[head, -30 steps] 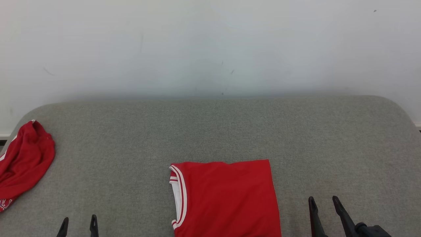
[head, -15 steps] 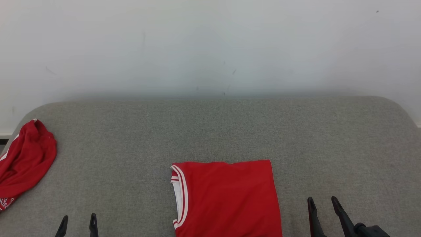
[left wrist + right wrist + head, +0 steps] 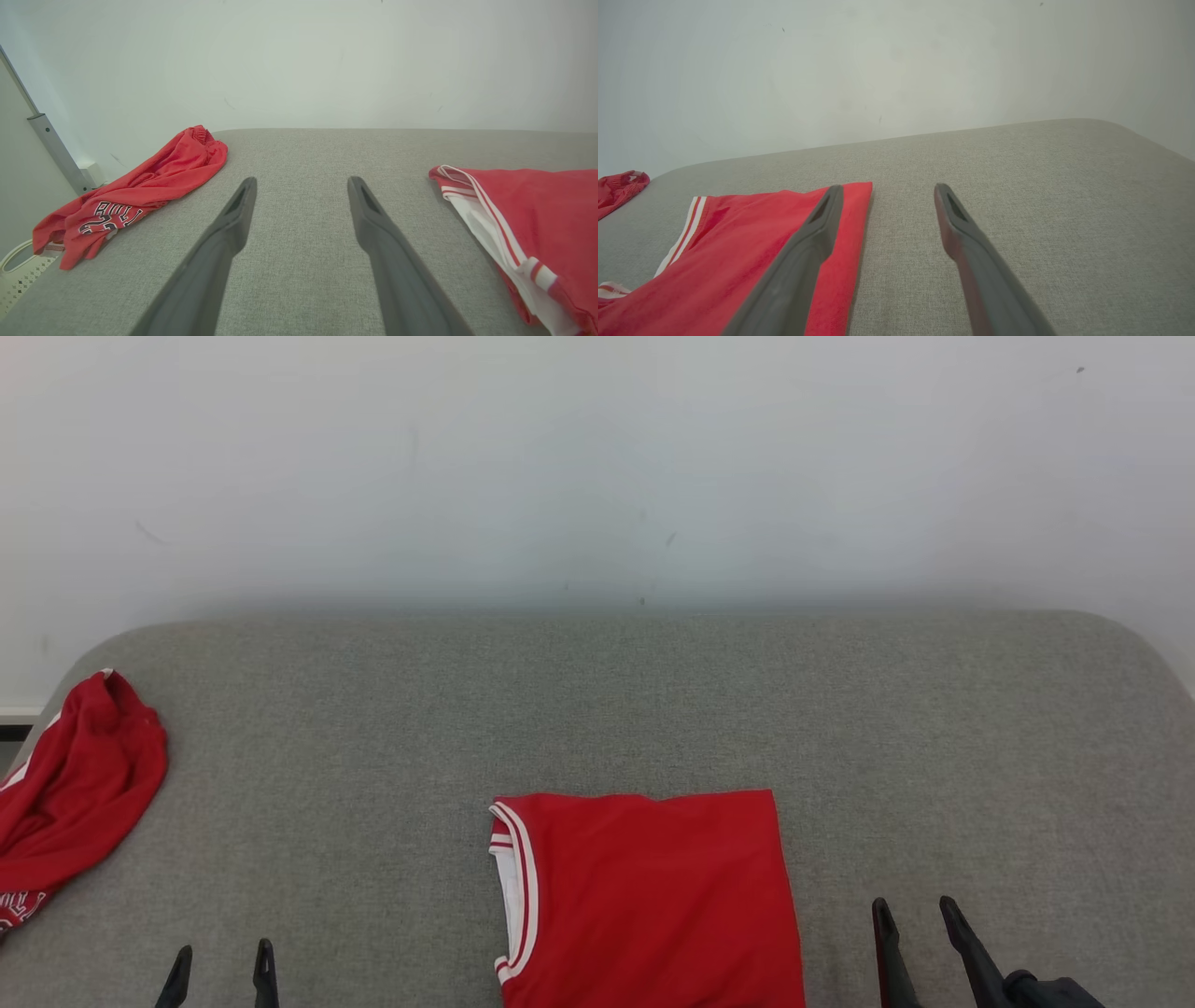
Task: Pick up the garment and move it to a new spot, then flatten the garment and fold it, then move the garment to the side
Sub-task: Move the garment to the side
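Garment between left hand and right hand; touching neither.

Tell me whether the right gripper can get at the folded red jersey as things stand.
Probably yes: the right gripper sits open beside the folded jersey, only bare cushion between them.

Soft, even light fills the room, bright on the pale wall without glare. Below the wall, a hazy band of shade lies along the grey cushion. The red shirt throws only a thin shadow. The cushion's weave blurs toward the wall.
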Controlling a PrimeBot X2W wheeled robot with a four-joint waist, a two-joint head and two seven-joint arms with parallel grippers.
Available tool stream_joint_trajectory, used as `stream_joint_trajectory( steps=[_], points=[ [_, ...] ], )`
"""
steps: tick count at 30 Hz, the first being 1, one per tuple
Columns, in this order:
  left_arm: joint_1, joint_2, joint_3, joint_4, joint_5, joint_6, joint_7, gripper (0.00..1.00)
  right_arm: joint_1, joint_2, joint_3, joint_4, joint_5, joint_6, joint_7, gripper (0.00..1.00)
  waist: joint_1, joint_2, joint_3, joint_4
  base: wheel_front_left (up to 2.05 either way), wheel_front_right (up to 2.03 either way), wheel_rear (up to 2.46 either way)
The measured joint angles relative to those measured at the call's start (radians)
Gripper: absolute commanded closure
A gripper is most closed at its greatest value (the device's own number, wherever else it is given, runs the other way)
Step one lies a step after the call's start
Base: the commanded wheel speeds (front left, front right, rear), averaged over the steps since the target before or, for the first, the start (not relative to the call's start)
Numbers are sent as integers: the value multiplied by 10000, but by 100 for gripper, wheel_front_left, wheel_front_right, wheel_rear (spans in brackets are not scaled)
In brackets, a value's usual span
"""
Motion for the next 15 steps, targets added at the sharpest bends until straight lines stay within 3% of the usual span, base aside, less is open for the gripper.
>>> stream_joint_trajectory(
  steps=[6,15],
  points=[
    [-15,-81,-27,12,2,-71,0,0,-254,0,176,794,161,0,238,0,0,0,14,120,0,0,0],
    [-240,-299,-272,98,21,-138,-6,0,-2761,2,339,3616,477,0,1634,0,1,1,147,619,0,0,0]
  ],
)
